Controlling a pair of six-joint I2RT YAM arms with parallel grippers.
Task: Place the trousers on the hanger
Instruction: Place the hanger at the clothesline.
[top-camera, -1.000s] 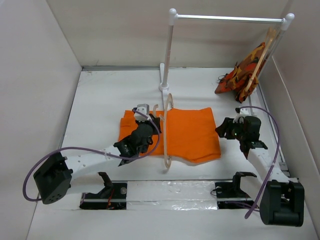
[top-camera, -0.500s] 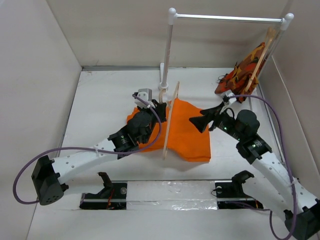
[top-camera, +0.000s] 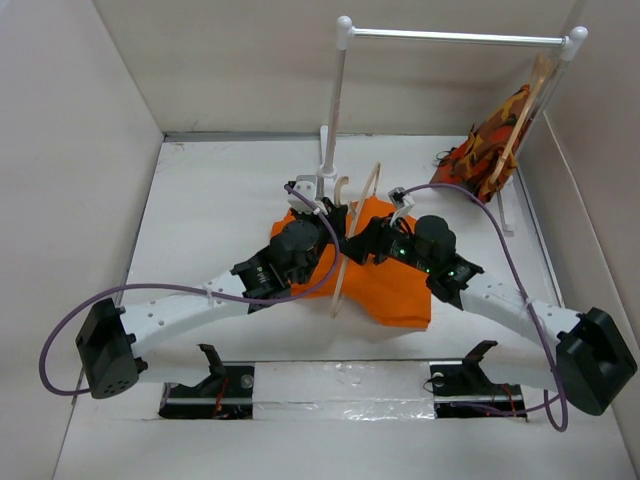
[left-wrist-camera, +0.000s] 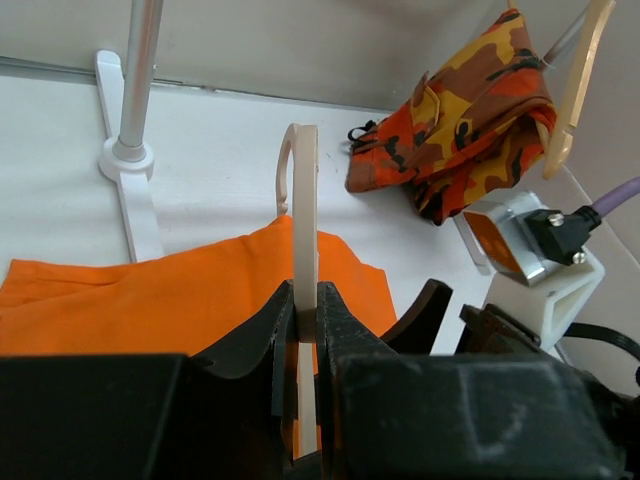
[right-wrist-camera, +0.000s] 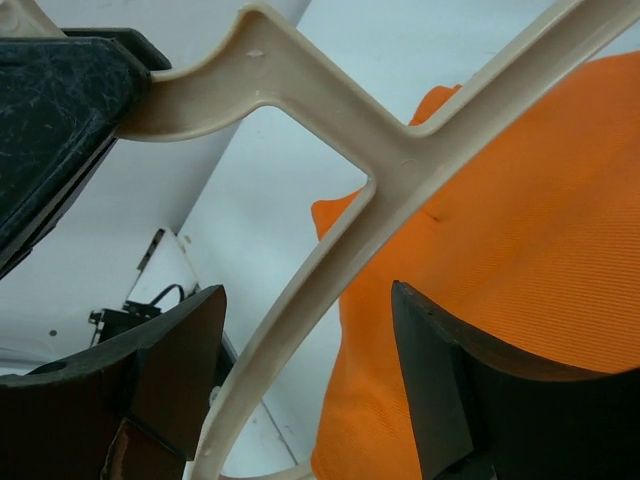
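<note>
The plain orange trousers (top-camera: 395, 290) lie rumpled on the white table, mostly under both grippers. The pale wooden hanger (top-camera: 340, 290) stands on edge above them. My left gripper (top-camera: 338, 222) is shut on the hanger's neck (left-wrist-camera: 303, 200), which rises between its jaws in the left wrist view. My right gripper (top-camera: 362, 240) is open, and one arm of the hanger (right-wrist-camera: 400, 160) passes between its fingers (right-wrist-camera: 430, 370) without being pinched. The orange cloth (right-wrist-camera: 520, 230) lies right behind it.
A white garment rack (top-camera: 335, 100) stands at the back with its foot (left-wrist-camera: 125, 150) close behind the hanger. A camouflage-patterned garment (top-camera: 490, 145) hangs on a second wooden hanger (top-camera: 525, 110) at the rack's right end, near the right wall.
The left gripper has lifted the hanger higher above the trousers. The right arm has swung left from the trousers' right edge to the hanger. The trousers have bunched up.
</note>
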